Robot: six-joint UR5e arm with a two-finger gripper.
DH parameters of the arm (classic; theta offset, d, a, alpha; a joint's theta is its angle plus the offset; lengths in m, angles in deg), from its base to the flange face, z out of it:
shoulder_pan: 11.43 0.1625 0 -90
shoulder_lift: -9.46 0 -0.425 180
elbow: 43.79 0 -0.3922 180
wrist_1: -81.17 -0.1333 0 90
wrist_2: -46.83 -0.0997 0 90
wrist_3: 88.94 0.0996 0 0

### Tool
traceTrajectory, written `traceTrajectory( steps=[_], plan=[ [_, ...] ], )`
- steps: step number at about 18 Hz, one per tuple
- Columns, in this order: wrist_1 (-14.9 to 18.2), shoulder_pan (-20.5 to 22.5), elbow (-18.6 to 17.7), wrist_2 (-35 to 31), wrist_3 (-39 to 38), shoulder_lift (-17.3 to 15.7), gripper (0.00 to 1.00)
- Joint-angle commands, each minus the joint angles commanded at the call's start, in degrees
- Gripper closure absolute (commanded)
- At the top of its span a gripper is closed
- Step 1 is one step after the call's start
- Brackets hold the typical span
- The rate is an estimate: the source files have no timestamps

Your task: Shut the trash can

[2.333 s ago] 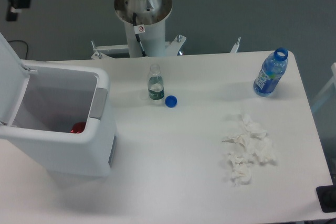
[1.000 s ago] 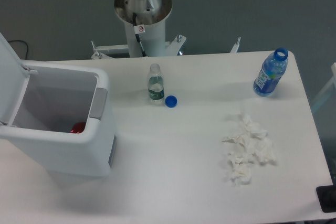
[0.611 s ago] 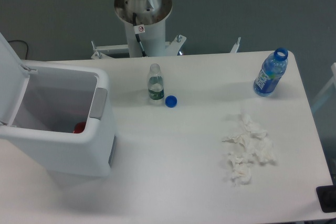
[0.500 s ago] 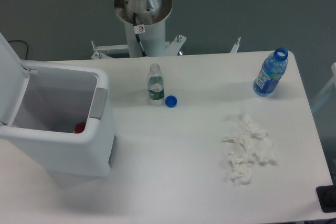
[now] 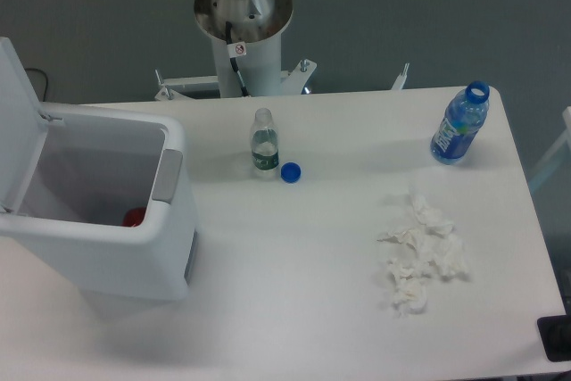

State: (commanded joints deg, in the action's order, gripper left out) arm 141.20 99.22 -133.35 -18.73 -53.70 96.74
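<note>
The trash can (image 5: pixel 134 252) is a large white boxy bin at the left of the table. Its flat white lid (image 5: pixel 20 122) stands open, hinged at the left side and raised nearly upright. A grey latch strip (image 5: pixel 166 176) sits on the right rim. A red object (image 5: pixel 133 216) lies inside at the bottom. The gripper is out of view; only the arm's base column (image 5: pixel 243 20) and a bit of the arm at the top edge show.
A small clear bottle (image 5: pixel 263 144) stands uncapped at mid-table with a blue cap (image 5: pixel 290 171) beside it. A blue bottle (image 5: pixel 459 124) stands at the far right. Crumpled white tissues (image 5: pixel 419 252) lie at the right front.
The gripper, seen at the top left 2.3 s ago, has left the view. The lid has tipped further upright, its top edge now showing more to the right.
</note>
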Motion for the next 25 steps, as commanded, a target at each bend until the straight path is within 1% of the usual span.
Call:
traceTrajectory(
  steps=[3, 5, 8, 10, 13, 18, 25],
  plan=[
    [0.0, 0.8, -0.2, -6.0, 0.0, -0.1, 0.00],
    [0.0, 1.6, -0.2, -8.3, 0.0, -0.2, 0.00],
    [0.1, 2.4, -0.4, -9.3, -1.0, -0.4, 0.00],
    [0.0, 3.9, -0.4, -9.6, -2.5, -0.4, 0.00],
    [0.0, 5.1, -0.4, -10.0, -2.5, -0.2, 0.00],
    [-0.1, 5.7, -0.2, -13.7, -2.6, 0.2, 0.00],
    [-0.2, 7.1, -0.4, -15.3, -2.5, 1.2, 0.00]
  ],
)
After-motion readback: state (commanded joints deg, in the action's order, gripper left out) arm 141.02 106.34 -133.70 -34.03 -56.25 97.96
